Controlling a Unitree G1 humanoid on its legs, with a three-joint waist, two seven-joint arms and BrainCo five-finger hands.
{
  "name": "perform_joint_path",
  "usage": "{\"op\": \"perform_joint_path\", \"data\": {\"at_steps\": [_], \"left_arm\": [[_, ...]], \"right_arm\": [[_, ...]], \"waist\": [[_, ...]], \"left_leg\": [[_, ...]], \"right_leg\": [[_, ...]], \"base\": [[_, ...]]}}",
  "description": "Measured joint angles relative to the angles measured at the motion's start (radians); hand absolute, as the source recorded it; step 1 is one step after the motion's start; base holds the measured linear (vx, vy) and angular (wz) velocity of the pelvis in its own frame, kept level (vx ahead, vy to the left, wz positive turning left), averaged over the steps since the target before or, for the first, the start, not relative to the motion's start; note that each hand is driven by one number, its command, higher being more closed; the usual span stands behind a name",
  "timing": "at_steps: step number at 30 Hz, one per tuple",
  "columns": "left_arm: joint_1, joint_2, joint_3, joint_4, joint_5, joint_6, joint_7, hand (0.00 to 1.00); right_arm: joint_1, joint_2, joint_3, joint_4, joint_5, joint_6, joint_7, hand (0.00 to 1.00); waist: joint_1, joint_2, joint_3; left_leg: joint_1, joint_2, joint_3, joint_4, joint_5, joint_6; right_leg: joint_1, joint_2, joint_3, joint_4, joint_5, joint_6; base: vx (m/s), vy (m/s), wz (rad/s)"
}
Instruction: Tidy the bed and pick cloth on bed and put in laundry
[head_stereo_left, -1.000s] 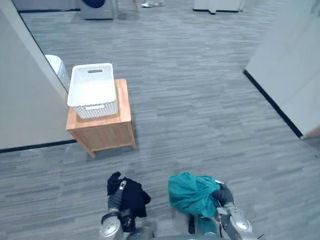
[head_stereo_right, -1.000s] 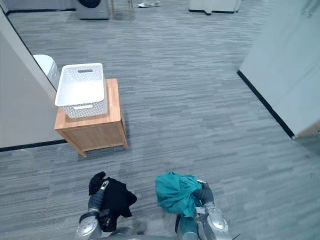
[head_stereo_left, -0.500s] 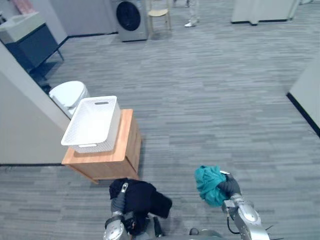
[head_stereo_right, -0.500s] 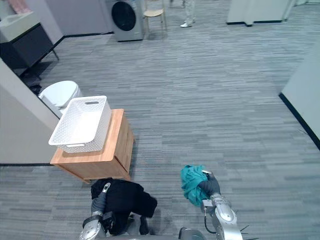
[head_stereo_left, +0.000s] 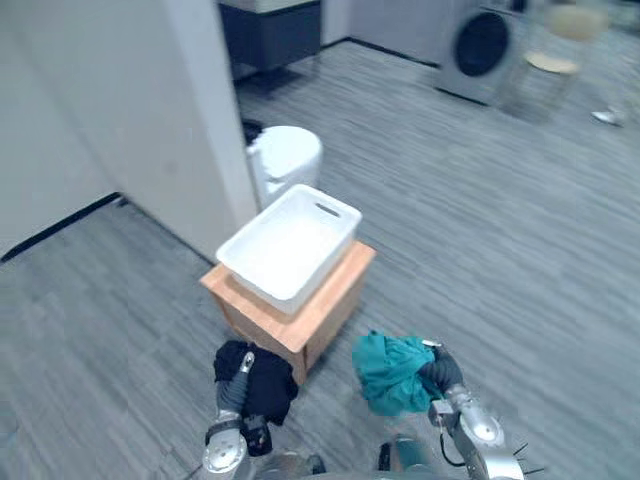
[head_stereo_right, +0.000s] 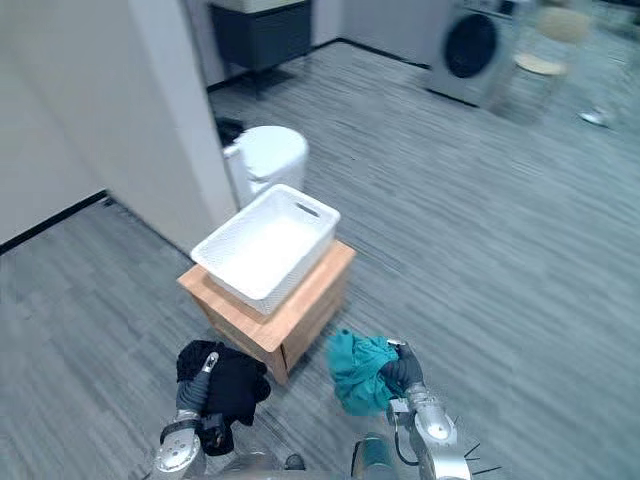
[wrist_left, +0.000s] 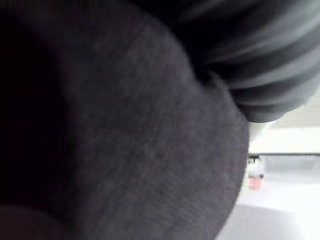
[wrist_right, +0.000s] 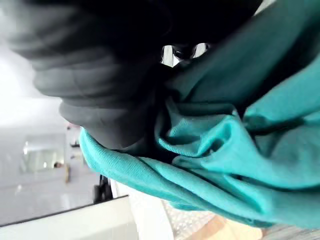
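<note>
while aloft, black cloth (head_stereo_left: 270, 385) in left hand (head_stereo_left: 235, 393), teal cloth (head_stereo_left: 388, 372) in right (head_stereo_left: 444, 373)

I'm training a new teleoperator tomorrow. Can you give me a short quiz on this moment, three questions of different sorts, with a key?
1. Multiple choice: what does the right hand hold? A) a white towel B) a teal cloth C) nothing
2. True or false: the white basket has clothes in it.
3. Fill in: the left hand holds a ___ cloth.

Key
1. B
2. False: its inside looks bare.
3. black: the black cloth hangs bunched at that hand.
</note>
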Motion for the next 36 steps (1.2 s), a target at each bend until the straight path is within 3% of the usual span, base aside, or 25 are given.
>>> {"op": "perform_joint_path", "data": {"at_steps": [1, 2, 5, 6, 7, 8, 9, 11, 14, 16, 18, 20, 22, 24, 25, 26, 27, 28, 29, 33, 36], "left_arm": [[-0.002, 0.015, 0.001, 0.001, 0.000, 0.006, -0.001, 1.00], [-0.002, 0.028, 0.003, 0.002, 0.000, 0.006, -0.001, 1.00], [0.049, 0.072, 0.038, -0.001, -0.014, 0.006, -0.007, 1.00], [0.076, 0.079, 0.063, 0.002, -0.038, 0.007, -0.015, 1.00], [0.083, 0.048, 0.079, 0.013, -0.073, 0.025, -0.017, 1.00], [0.083, 0.031, 0.075, 0.012, -0.081, 0.028, -0.024, 1.00], [0.083, 0.003, 0.076, 0.008, -0.091, 0.030, -0.040, 1.00], [0.083, -0.036, 0.082, 0.007, -0.091, 0.036, -0.071, 1.00], [0.083, -0.046, 0.082, -0.010, -0.092, 0.033, -0.088, 1.00], [0.082, -0.052, 0.082, -0.048, -0.092, 0.029, -0.088, 1.00], [0.080, -0.058, 0.080, -0.069, -0.092, 0.023, -0.087, 1.00], [0.052, -0.057, 0.069, -0.066, -0.092, 0.024, -0.089, 1.00], [0.027, -0.051, 0.038, -0.027, -0.090, 0.023, -0.103, 1.00], [0.013, -0.027, 0.005, 0.012, -0.088, 0.023, -0.112, 1.00], [0.013, -0.017, 0.001, 0.031, -0.088, 0.023, -0.116, 1.00], [0.009, -0.011, 0.002, 0.040, -0.088, 0.021, -0.124, 1.00], [0.003, 0.009, 0.004, 0.049, -0.089, 0.020, -0.130, 1.00], [0.001, 0.032, 0.003, 0.049, -0.089, 0.016, -0.132, 1.00], [-0.006, 0.039, 0.003, 0.057, -0.089, 0.017, -0.132, 1.00], [-0.022, 0.008, 0.003, 0.074, -0.089, 0.012, -0.129, 1.00], [-0.008, 0.009, 0.003, 0.076, -0.089, 0.011, -0.130, 1.00]], "right_arm": [[0.000, 0.000, -0.002, -0.002, 0.017, 0.000, -0.018, 1.00], [-0.002, 0.001, -0.004, -0.001, 0.018, 0.000, -0.025, 1.00], [-0.010, 0.001, -0.033, -0.002, 0.048, -0.003, -0.040, 1.00], [-0.015, -0.004, -0.054, -0.002, 0.055, -0.008, -0.039, 1.00], [-0.024, -0.030, -0.102, -0.002, 0.058, -0.011, -0.042, 1.00], [-0.027, -0.037, -0.123, -0.002, 0.058, -0.012, -0.045, 1.00], [-0.038, -0.050, -0.157, -0.002, 0.057, -0.013, -0.050, 1.00], [-0.056, -0.052, -0.191, -0.002, 0.055, -0.013, -0.062, 1.00], [-0.095, -0.069, -0.201, 0.001, 0.051, -0.031, -0.060, 1.00], [-0.123, -0.079, -0.201, 0.000, 0.049, -0.051, -0.061, 1.00], [-0.163, -0.091, -0.209, -0.015, 0.050, -0.063, -0.068, 1.00], [-0.178, -0.090, -0.244, -0.041, 0.049, -0.084, -0.080, 1.00], [-0.178, -0.090, -0.275, -0.076, 0.032, -0.087, -0.095, 1.00], [-0.173, -0.084, -0.273, -0.139, 0.011, -0.087, -0.108, 1.00], [-0.152, -0.081, -0.272, -0.202, 0.008, -0.088, -0.107, 1.00], [-0.137, -0.081, -0.273, -0.250, 0.004, -0.088, -0.107, 1.00], [-0.112, -0.082, -0.274, -0.363, -0.007, -0.088, -0.103, 1.00], [-0.110, -0.081, -0.274, -0.427, -0.023, -0.088, -0.092, 1.00], [-0.113, -0.085, -0.274, -0.449, -0.028, -0.089, -0.079, 1.00], [-0.193, -0.093, -0.261, -0.454, -0.025, -0.052, -0.009, 1.00], [-0.205, -0.107, -0.237, -0.469, -0.024, 0.002, 0.034, 1.00]], "waist": [[-0.005, -0.002, -0.001], [-0.005, -0.006, 0.001], [0.016, -0.032, -0.009], [0.018, -0.047, -0.028], [0.016, -0.003, -0.039], [0.007, 0.019, -0.042], [0.006, 0.036, -0.036], [0.009, 0.040, -0.021], [0.028, 0.037, -0.017], [0.037, 0.047, -0.019], [0.039, 0.030, -0.028], [0.031, -0.008, -0.017], [0.026, -0.033, 0.000], [-0.001, -0.037, 0.007], [-0.015, -0.035, 0.011], [-0.018, -0.042, 0.006], [-0.030, -0.070, -0.006], [-0.031, -0.107, -0.016], [-0.030, -0.120, -0.016], [-0.009, -0.062, -0.013], [-0.001, -0.060, -0.014]], "left_leg": [[0.011, 0.004, -0.061, 0.018, -0.018, -0.030], [0.022, 0.008, -0.092, 0.034, -0.033, -0.053], [0.093, 0.033, -0.173, 0.114, -0.158, -0.125], [0.111, 0.045, -0.189, 0.139, -0.202, -0.152], [0.096, 0.119, -0.160, 0.207, -0.223, -0.185], [0.057, 0.161, -0.104, 0.260, -0.205, -0.193], [0.017, 0.215, -0.003, 0.327, -0.157, -0.190], [0.003, 0.233, 0.119, 0.326, -0.134, -0.196], [-0.003, 0.131, 0.133, 0.173, -0.128, -0.194], [-0.032, 0.120, 0.138, 0.110, -0.048, -0.125], [-0.030, 0.094, 0.129, 0.048, -0.010, -0.119], [-0.020, 0.051, 0.110, -0.016, 0.009, -0.112], [0.011, 0.018, 0.059, -0.059, 0.017, -0.106], [0.045, 0.018, -0.014, -0.050, 0.040, -0.088], [0.051, 0.022, -0.055, -0.043, 0.039, -0.087], [0.049, 0.022, -0.075, -0.042, 0.039, -0.087], [0.034, 0.010, -0.114, -0.029, 0.038, -0.090], [0.021, -0.016, -0.135, -0.008, 0.031, -0.101], [0.020, -0.028, -0.141, 0.005, 0.023, -0.109], [-0.003, 0.021, -0.136, 0.035, -0.010, -0.122], [0.007, 0.033, -0.118, 0.006, -0.008, -0.124]], "right_leg": [[0.002, -0.002, 0.073, -0.117, 0.074, 0.014], [0.001, -0.006, 0.097, -0.152, 0.105, 0.020], [-0.001, -0.014, 0.084, -0.102, 0.142, -0.005], [-0.005, -0.014, 0.063, -0.058, 0.195, -0.001], [0.005, 0.026, -0.004, -0.015, 0.200, -0.016], [0.012, 0.039, -0.035, -0.022, 0.192, -0.033], [0.033, 0.051, -0.068, -0.051, 0.192, -0.057], [0.111, 0.043, -0.101, -0.133, 0.217, -0.079], [0.202, 0.036, -0.126, -0.208, 0.219, -0.098], [0.216, 0.051, -0.145, -0.217, 0.218, -0.098], [0.213, 0.036, -0.162, -0.225, 0.210, -0.091], [0.179, -0.004, -0.187, -0.166, 0.167, -0.074], [0.125, -0.049, -0.206, 0.019, 0.128, -0.042], [0.064, -0.042, -0.172, 0.225, 0.132, -0.061], [0.058, -0.008, -0.109, 0.224, 0.072, -0.067], [0.060, 0.010, -0.070, 0.187, 0.054, -0.064], [0.072, 0.033, 0.002, 0.064, 0.064, -0.065], [0.087, 0.026, 0.037, -0.029, 0.171, -0.080], [0.096, 0.010, 0.040, -0.037, 0.170, -0.048], [0.159, 0.040, 0.016, -0.169, 0.206, -0.067], [0.185, 0.051, 0.033, -0.224, 0.231, -0.071]], "base": [[0.40, -0.363, 1.55], [0.44, -0.426, 1.44], [0.48, -0.549, 0.94], [0.44, -0.527, 0.76], [0.39, -0.448, 0.78], [0.35, -0.417, 0.80], [0.27, -0.317, 0.55], [0.34, -0.367, 0.55], [0.23, -0.187, 0.20], [0.11, -0.062, 0.01], [0.06, 0.004, 0.15], [0.05, 0.049, 0.48], [0.04, 0.074, 0.70], [0.06, 0.107, 0.99], [0.11, 0.059, 1.11], [0.17, -0.066, 1.21], [0.18, -0.128, 1.10], [0.18, -0.158, 1.03], [0.16, -0.093, 0.60], [0.07, -0.023, 0.09], [0.03, -0.006, -0.16]]}}
